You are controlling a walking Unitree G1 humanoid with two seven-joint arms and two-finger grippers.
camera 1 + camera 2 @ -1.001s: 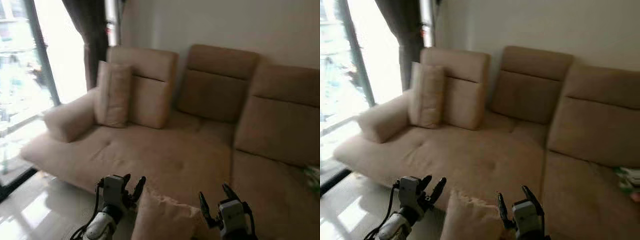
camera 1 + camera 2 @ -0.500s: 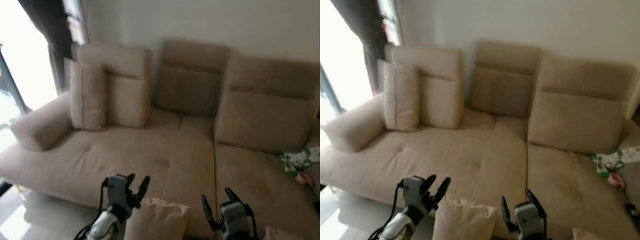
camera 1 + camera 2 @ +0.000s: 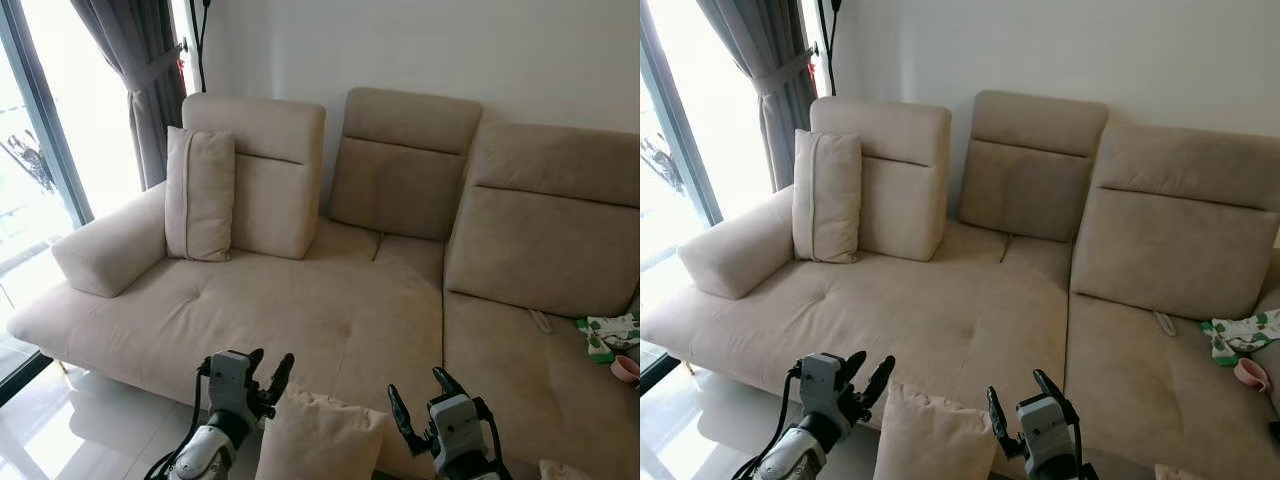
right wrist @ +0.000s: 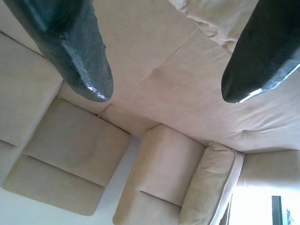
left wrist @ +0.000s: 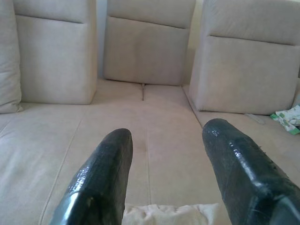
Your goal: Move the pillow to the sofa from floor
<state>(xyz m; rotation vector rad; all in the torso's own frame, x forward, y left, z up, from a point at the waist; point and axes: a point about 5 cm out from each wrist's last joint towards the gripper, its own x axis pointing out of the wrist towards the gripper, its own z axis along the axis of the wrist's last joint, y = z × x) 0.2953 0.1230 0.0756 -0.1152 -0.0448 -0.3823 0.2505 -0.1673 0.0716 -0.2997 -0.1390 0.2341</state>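
A pillow (image 3: 318, 436) sits between the left gripper (image 3: 266, 373) and right gripper (image 3: 420, 401). The sofa (image 3: 330, 300) lies beyond them, a second cushion (image 3: 199, 194) at its left.

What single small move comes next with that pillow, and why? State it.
Probably carry the pillow forward over the sofa seat. It sits pressed between the left gripper and right gripper, both open-fingered, just short of the seat's front edge.
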